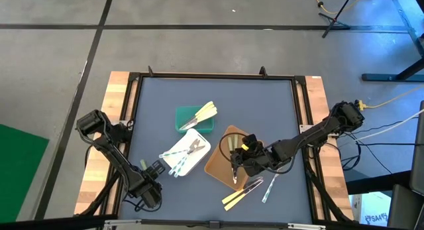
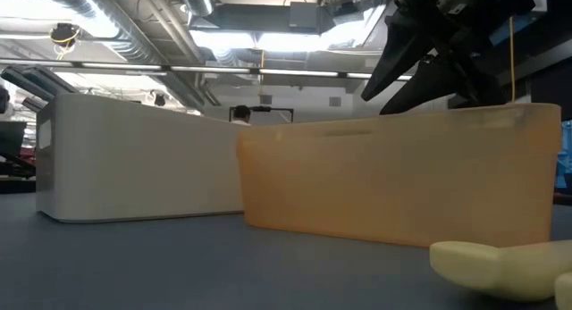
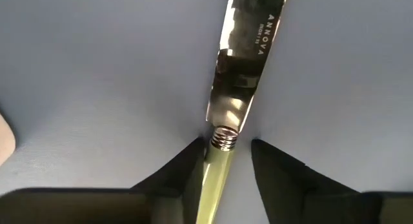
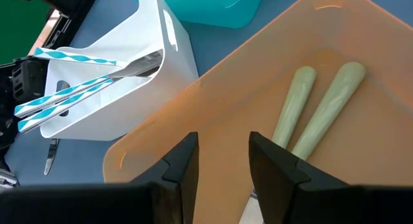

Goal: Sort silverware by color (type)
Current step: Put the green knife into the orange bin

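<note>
My left gripper (image 3: 222,161) is low at the table's near left. Its open fingers stand on either side of the olive-green handle (image 3: 214,185) of a metal-bladed knife (image 3: 244,62) that lies flat on the blue mat; a gap shows beside one finger. My right gripper (image 4: 222,156) is open and empty above the brown tray (image 1: 218,165), where two olive-handled utensils (image 4: 316,108) lie. Blue-and-white striped utensils (image 4: 71,91) lie in the white tray (image 1: 192,157). Cream-yellow ones (image 1: 202,114) lie in the green tray (image 1: 185,120).
Loose cream and whitish utensils (image 1: 242,193) lie on the mat near the front edge, right of centre; one cream handle (image 2: 500,265) shows close in the low view. The three trays stand close together at the mat's middle. A raised black frame (image 1: 215,76) borders the mat.
</note>
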Available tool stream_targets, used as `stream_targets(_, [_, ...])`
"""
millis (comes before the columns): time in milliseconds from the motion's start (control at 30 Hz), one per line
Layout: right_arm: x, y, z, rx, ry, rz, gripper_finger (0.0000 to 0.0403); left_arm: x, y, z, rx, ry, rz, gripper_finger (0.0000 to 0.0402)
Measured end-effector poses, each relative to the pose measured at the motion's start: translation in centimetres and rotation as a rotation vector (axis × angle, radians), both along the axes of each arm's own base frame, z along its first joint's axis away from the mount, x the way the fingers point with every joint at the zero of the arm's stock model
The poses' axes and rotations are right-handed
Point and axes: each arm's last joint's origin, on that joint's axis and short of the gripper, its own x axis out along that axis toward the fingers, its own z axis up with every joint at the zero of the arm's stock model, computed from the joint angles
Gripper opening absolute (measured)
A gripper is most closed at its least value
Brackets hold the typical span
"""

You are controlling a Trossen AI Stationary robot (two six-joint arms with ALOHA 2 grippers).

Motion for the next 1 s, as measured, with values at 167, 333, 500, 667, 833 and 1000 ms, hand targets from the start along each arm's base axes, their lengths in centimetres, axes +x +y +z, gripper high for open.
stream_targets(167, [0.00,0.00,0.00,0.000,0.000,0.000,0.0121,0.01,-0.02,0.00,-0.002,0.000,0.000,0.0100])
stream_targets(333, [0.00,0.00,0.00,0.000,0.000,0.000,0.0121,0.02,-0.05,0.00,-0.007,0.000,0.001,0.0082])
stream_targets(500, [0.00,0.00,0.00,0.000,0.000,0.000,0.0121,0.02,-0.06,0.00,-0.015,0.009,0.004,0.0063])
stream_targets(667, [-0.01,0.00,0.00,-0.015,0.007,0.015,0.0121,0.03,-0.08,0.01,-0.016,0.009,0.003,0.0046])
stream_targets(833, [0.00,0.00,0.00,-0.017,0.007,0.017,0.0121,0.03,-0.09,0.01,-0.018,0.009,0.004,0.0043])
stream_targets(1000, [0.00,0.00,0.00,-0.016,0.007,0.017,0.0121,0.08,-0.14,0.08,-0.019,0.008,0.005,0.0042])
